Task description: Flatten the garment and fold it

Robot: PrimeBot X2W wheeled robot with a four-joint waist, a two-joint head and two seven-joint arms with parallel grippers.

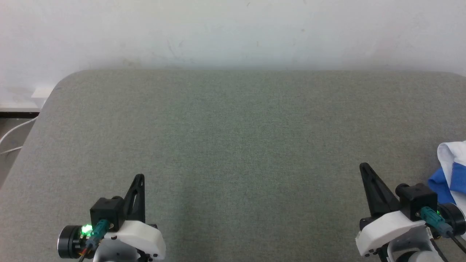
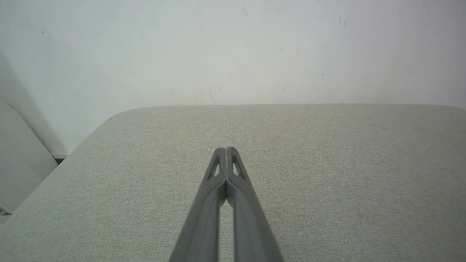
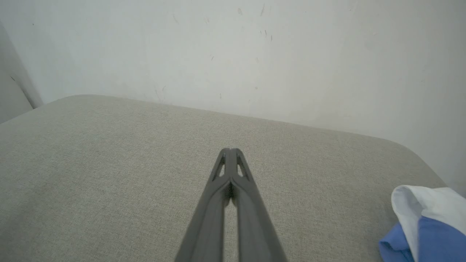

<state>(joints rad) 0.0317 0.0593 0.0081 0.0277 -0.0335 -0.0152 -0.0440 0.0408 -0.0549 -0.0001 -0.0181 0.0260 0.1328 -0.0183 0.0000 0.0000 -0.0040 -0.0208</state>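
while both grippers hover over the near part of the worktop (image 1: pixel 233 123), the garment (image 1: pixel 451 169) is bunched at its right edge, white fold over blue, partly cut off by the frame. it lies just right of the right gripper (image 1: pixel 365 168); whether cloth touches the wrist housing, cannot tell. right gripper: fingers pressed together tip to tip, nothing in them, pointing far and slightly left. left gripper (image 1: pixel 139 179): same, closed on nothing, near left, well apart from the garment.

edges: far edge runs straight along the white wall (image 1: pixel 233 32), with rounded far-left and far-right corners. left edge slants toward the near left; a white cable (image 1: pixel 14 133) lies beyond it. room: a wide stretch of bare grey fabric spans between the two grippers and up to the far edge. the garment takes just the near-right margin.
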